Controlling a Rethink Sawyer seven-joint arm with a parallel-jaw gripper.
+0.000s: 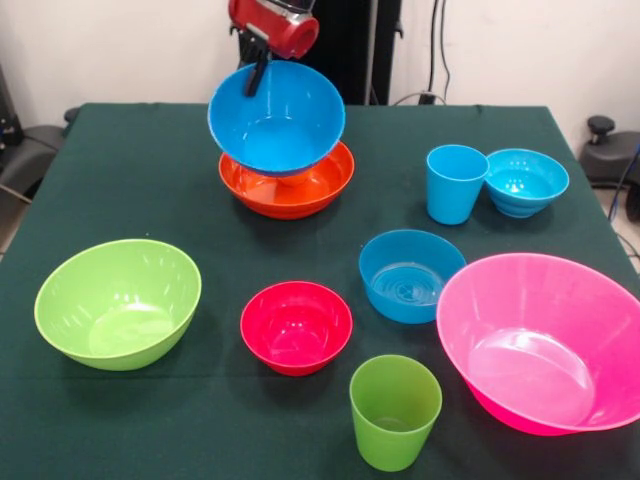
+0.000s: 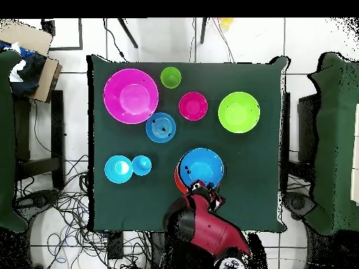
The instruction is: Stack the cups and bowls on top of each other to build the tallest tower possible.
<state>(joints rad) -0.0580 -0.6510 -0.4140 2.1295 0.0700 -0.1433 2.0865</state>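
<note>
My gripper (image 1: 257,75) comes down at the table's far side and is shut on the far rim of the large blue bowl (image 1: 277,118), which hangs tilted just over the wide orange bowl (image 1: 290,192). An orange shape (image 1: 288,180) stands inside the orange bowl under the blue one; it may be the orange cup. In the overhead view the gripper (image 2: 200,186) sits at the blue bowl's (image 2: 201,167) near rim, and only an edge of the orange bowl (image 2: 178,179) shows. The light blue cup (image 1: 455,183) and the green cup (image 1: 394,410) stand upright.
The small turquoise bowl (image 1: 526,181) touches the light blue cup. The medium blue bowl (image 1: 410,275), small red bowl (image 1: 296,326), lime green bowl (image 1: 118,302) and large pink bowl (image 1: 545,340) stand apart across the near half of the green table (image 1: 150,150).
</note>
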